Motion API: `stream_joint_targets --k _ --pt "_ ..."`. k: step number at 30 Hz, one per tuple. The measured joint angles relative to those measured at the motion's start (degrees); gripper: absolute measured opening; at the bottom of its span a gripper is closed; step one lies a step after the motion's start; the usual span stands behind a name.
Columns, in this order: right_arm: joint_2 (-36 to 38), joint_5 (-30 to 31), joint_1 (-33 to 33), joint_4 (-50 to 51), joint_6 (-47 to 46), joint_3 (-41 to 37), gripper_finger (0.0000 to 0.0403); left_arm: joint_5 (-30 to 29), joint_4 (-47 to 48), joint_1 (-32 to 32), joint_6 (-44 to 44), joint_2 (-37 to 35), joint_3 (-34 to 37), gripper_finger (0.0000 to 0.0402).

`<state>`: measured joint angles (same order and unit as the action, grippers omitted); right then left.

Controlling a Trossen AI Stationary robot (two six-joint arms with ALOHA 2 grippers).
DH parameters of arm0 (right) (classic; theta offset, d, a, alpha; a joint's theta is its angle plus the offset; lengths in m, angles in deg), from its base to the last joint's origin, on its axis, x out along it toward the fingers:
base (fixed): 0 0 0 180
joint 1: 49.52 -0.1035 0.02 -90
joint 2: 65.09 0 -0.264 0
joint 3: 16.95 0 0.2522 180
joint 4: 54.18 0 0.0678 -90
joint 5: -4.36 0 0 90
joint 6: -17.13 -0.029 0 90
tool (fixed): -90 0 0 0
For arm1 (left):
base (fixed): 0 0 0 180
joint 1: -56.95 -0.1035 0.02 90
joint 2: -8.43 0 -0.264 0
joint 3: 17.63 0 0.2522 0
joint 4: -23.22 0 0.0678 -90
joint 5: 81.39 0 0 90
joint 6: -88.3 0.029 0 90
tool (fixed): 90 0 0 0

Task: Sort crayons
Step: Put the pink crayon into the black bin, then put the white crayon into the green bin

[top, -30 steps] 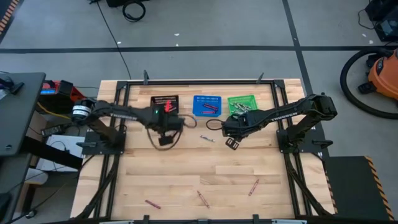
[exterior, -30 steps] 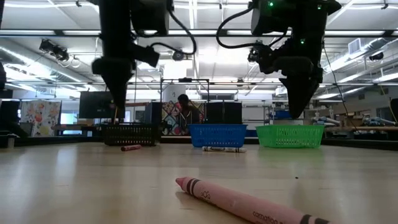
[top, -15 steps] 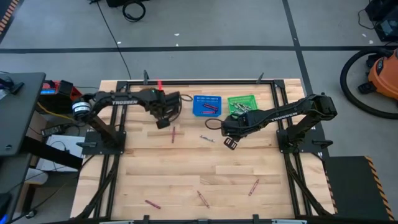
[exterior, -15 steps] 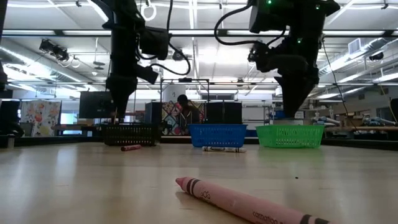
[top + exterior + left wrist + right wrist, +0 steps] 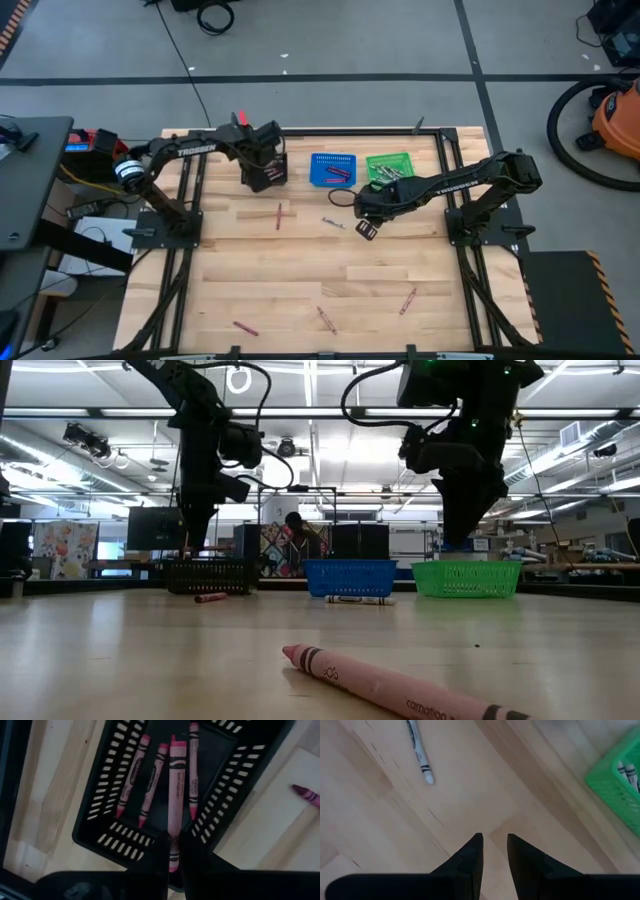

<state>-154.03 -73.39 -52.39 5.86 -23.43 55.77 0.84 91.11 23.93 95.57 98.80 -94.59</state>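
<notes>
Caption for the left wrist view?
Left pincer holds a pink crayon over the black basket.

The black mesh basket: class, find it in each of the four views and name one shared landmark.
High view: black mesh basket, mostly under the left hand.
Low view: far left.
Left wrist view: centre, holding pink crayons.
Right wrist view: not in it.
Landmark: the blue basket beside it.

Black basket [image 5: 268, 172] under the left arm, mostly hidden
</notes>
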Motion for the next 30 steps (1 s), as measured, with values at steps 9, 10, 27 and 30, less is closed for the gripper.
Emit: stream_joint_targets --k 9,10,27,30 --pt "0.0 0.0 0.0 -4.41 3.22 0.0 0.0096 0.04 -0.24 -1.33 2.4 0.0 0.0 0.0066" --pt "0.0 0.0 0.0 -5.04 3.23 0.0 0.0096 0.06 -0.42 -1.31 2.5 0.0 0.0 0.0075" --pt "0.0 2.62 -2.22 -18.04 5.19 0.0 0.0096 0.12 1.5 4.57 1.24 0.0 -0.03 0.0118" --pt "-0.02 4.85 -2.76 -18.02 5.19 0.0 0.0096 0.11 3.97 7.77 1.07 -0.28 -0.07 0.0119"
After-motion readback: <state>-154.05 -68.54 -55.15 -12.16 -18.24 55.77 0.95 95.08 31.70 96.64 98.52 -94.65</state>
